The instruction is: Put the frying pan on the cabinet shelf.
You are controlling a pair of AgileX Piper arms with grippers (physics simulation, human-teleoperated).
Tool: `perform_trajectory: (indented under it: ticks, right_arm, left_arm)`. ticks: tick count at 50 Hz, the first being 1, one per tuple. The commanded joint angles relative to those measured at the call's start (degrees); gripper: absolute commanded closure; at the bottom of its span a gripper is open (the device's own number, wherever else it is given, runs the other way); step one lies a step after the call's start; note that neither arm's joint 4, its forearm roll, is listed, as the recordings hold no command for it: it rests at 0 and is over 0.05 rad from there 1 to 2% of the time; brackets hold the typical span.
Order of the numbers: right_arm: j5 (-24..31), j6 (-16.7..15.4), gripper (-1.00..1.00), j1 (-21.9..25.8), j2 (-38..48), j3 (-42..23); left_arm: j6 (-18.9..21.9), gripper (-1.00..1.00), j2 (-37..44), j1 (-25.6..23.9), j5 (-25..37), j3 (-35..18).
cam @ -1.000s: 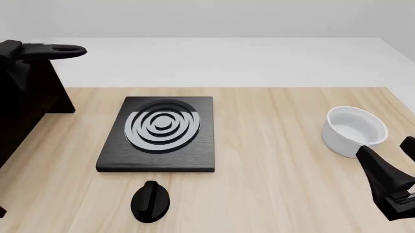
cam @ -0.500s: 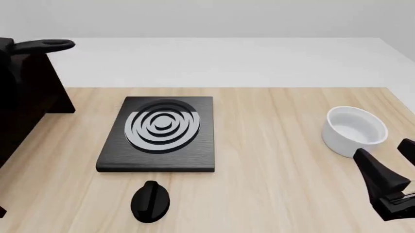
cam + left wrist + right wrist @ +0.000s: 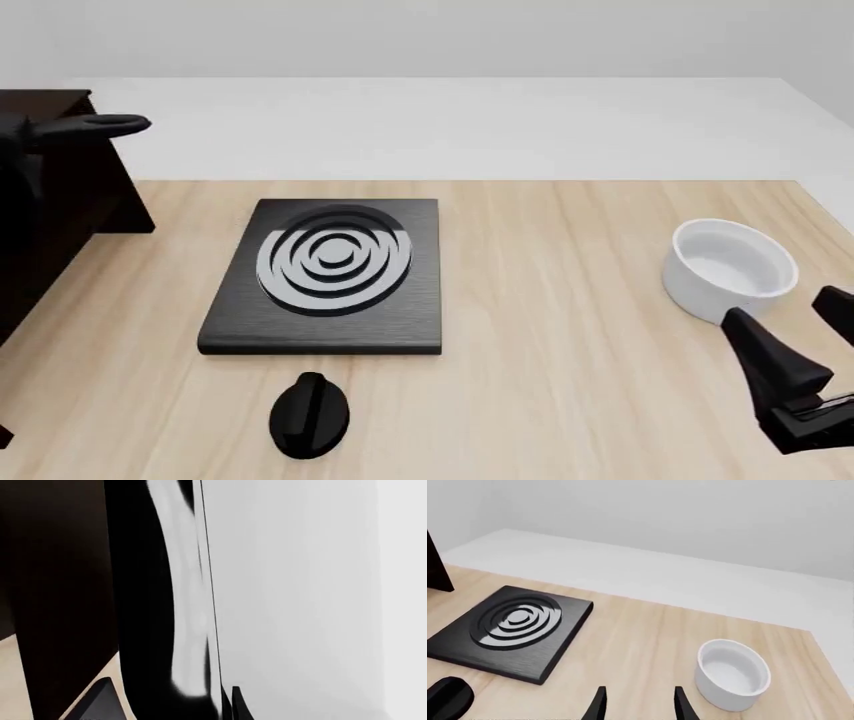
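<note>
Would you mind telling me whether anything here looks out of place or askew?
Only the frying pan: its handle juts out sideways past the dark cabinet at far left. The stove plate and white bowl sit squarely.

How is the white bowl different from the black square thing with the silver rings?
The round white bowl is deep and hollow, while the black square stove plate with silver rings is a flat slab. The bowl stands near the table's right edge; the stove plate lies left of the middle. The bowl looks smaller across than the plate. Both rest on the light wooden tabletop, and neither gripper touches them.
</note>
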Motion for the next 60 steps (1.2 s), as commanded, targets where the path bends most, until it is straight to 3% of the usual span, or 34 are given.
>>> perform_trajectory:
  ticks: [1,34,50,51,60]
  right_arm:
    - [-0.2,-1.3,-1.00,-0.3,0.7,0.2]
    - [-1.8,-3.0,-1.00,-0.9,3.1,1.2]
    - [-2.8,-3.5,-1.00,-0.8,4.0,1.7]
    - [-2.9,-3.5,-1.00,-0.8,4.0,1.7]
    - [-2.8,-3.7,-1.00,-1.0,3.7,1.9]
  left_arm:
    - [1.0,1.00,0.7,0.6,-2.2,0.3]
    - [0.1,1.00,6.2,3.3,-7.4,2.2]
    - [1.3,1.00,5.7,3.5,-6.2,1.1]
    - [1.2,-1.00,5.7,3.5,-6.2,1.1]
    - [1.6,-1.00,5.2,3.5,-6.3,1.8]
